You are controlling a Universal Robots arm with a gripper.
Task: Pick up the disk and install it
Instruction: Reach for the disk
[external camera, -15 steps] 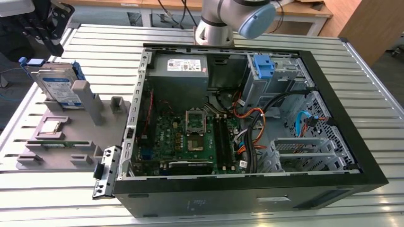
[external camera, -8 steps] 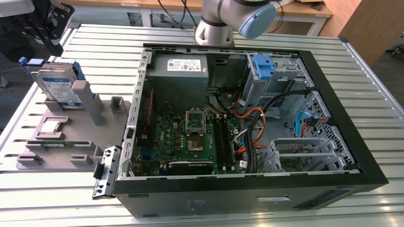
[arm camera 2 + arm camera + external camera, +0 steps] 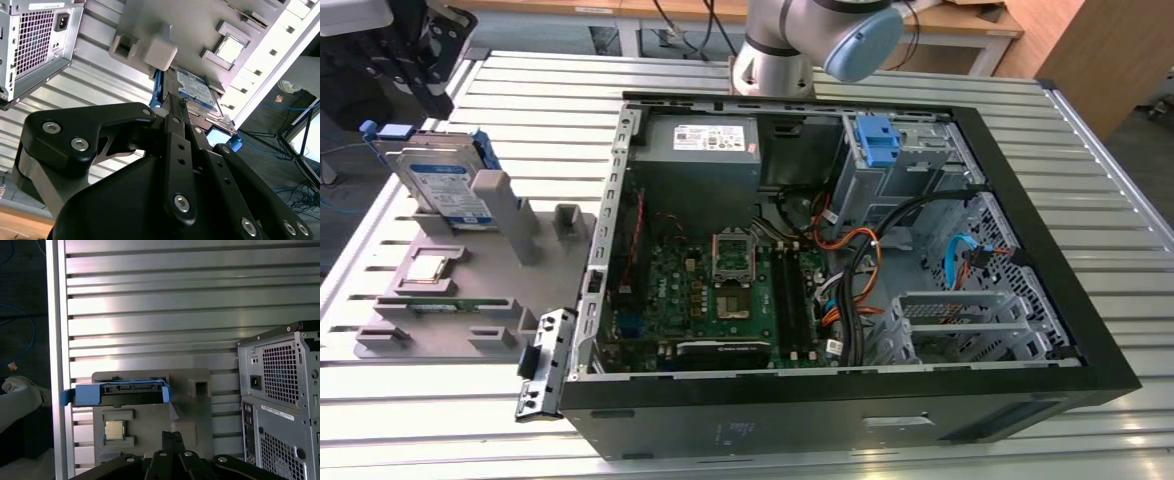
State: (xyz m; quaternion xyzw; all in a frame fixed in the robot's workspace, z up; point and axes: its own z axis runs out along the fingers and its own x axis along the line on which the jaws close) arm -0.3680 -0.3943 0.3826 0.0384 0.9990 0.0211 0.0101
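Near the gripper (image 3: pixel 171 436) yet apart, the disk (image 3: pixel 120 393) stands upright in its holder (image 3: pixel 150 421).

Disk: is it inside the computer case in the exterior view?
No, the disk stands upright in the grey holder beside the computer case.

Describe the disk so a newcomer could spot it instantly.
Beside the open computer case, on the exterior view's left, sits a grey tray. The disk stands on edge at its far end: silver, blue-railed, white-and-blue label, unlike the small square chip lying flat.
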